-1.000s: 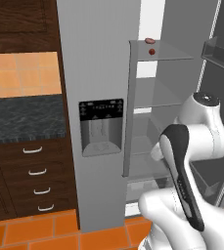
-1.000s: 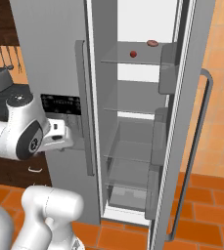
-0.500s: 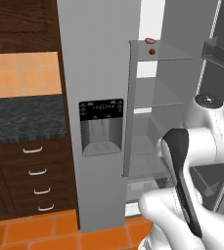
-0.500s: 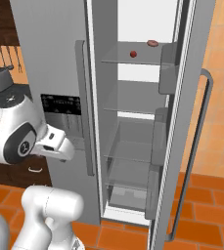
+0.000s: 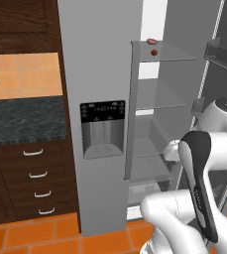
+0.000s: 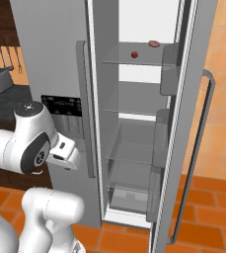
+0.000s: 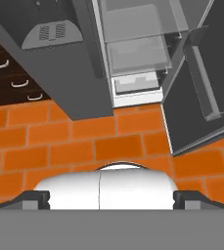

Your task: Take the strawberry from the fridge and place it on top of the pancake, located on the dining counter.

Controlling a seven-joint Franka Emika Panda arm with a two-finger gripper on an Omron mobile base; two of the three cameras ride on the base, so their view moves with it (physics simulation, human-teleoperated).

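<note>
The grey fridge has its right compartment standing open, with grey shelves inside. On the top shelf lies the strawberry, tiny and dark red. My gripper is open with nothing between its fingers; it hangs low and points down at the orange floor in front of the fridge's foot. My white hand sits in front of the dispenser door, far below and left of the strawberry. The pancake and the dining counter are out of view.
A paler pink oblong item lies just behind the strawberry. The open fridge door with its bins stands at the right. A dark-topped wall counter with drawers is at the left. Orange tiles cover the floor.
My arm's elbow and hand have sunk a little in front of the dispenser door. The gripper has stayed open, and the strawberry has not moved.
</note>
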